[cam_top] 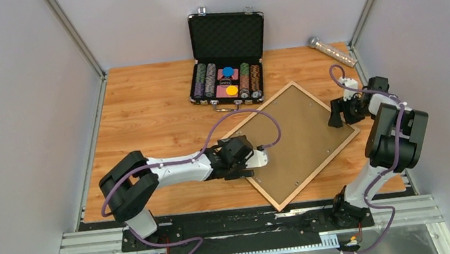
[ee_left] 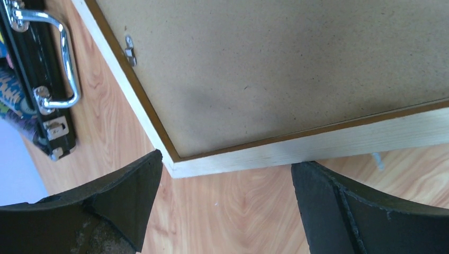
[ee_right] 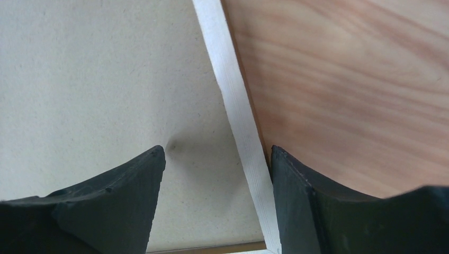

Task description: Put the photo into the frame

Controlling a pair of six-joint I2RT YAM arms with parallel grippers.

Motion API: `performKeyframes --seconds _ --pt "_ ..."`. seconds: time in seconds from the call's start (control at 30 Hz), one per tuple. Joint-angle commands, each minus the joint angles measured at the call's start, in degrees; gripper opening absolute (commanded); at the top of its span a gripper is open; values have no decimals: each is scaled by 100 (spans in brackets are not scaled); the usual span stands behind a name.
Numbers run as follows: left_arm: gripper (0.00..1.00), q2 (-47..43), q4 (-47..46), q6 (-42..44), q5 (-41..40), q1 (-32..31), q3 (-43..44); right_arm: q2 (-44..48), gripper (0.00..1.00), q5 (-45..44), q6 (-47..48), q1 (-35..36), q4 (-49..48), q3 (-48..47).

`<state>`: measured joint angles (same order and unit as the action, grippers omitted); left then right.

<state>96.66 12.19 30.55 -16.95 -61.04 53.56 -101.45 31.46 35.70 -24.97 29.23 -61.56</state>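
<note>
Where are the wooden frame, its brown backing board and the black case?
frame (cam_top: 317,169): top view, near-right rail.
backing board (cam_top: 297,132): top view, bare middle.
black case (cam_top: 227,35): top view, open lid's lining.

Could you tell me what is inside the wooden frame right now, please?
A brown backing panel fills the frame, with a small metal clip at one rail. Anything beneath the panel is covered and cannot be seen.
</note>
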Motion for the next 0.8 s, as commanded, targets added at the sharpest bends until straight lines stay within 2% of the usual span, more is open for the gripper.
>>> performKeyframes --seconds 0.0,0.23,0.57,0.77 --pt "100 -13 -562 208 -42 99 -356 554 69 1081 243 288 961 553" --pt "100 -547 -32 387 33 911 -506 939 69 1264 534 490 1088 1173" --pt "100 -1140 269 662 -20 1982 -508 1340 72 1205 1136 1325 1825 1445" --pt "100 -1384 731 522 483 2788 44 1900 74 1299 896 1399 1805 1478"
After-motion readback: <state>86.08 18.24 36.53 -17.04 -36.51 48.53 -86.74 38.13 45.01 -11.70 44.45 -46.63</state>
